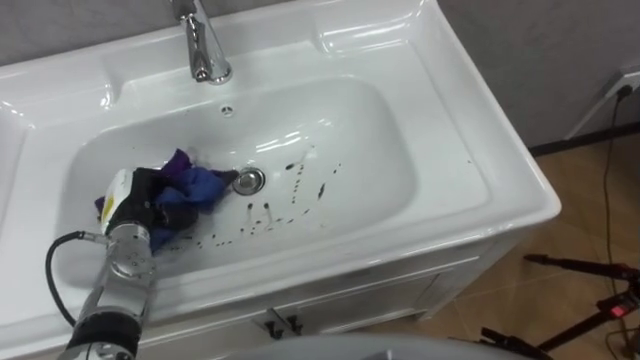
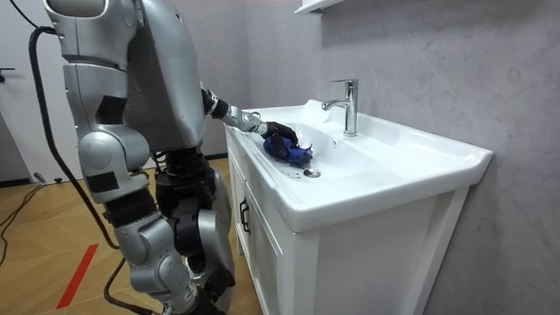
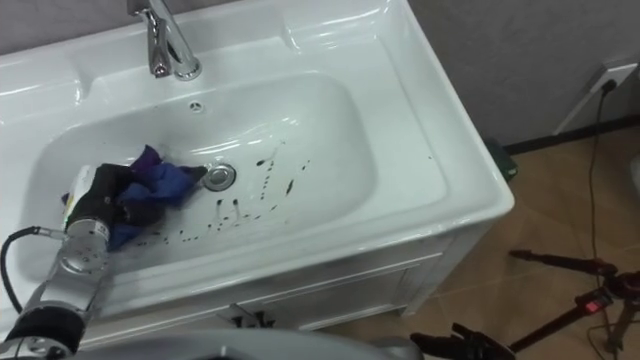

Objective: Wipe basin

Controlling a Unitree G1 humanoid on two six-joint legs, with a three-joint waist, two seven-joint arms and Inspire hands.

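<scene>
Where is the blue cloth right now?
In the left eye view the blue cloth sits on the bottom of the basin, on its left side, gripped by the left hand, just left of the drain.

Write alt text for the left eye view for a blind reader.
The robot's left hand grips a crumpled blue cloth in a white ceramic basin, left of the round metal drain. Near the drain, dark spots dot the basin floor, below a chrome tap.

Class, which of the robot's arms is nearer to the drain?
Left. Its left hand grips the blue cloth beside the drain; the right arm hangs at its side, outside the basin.
</scene>
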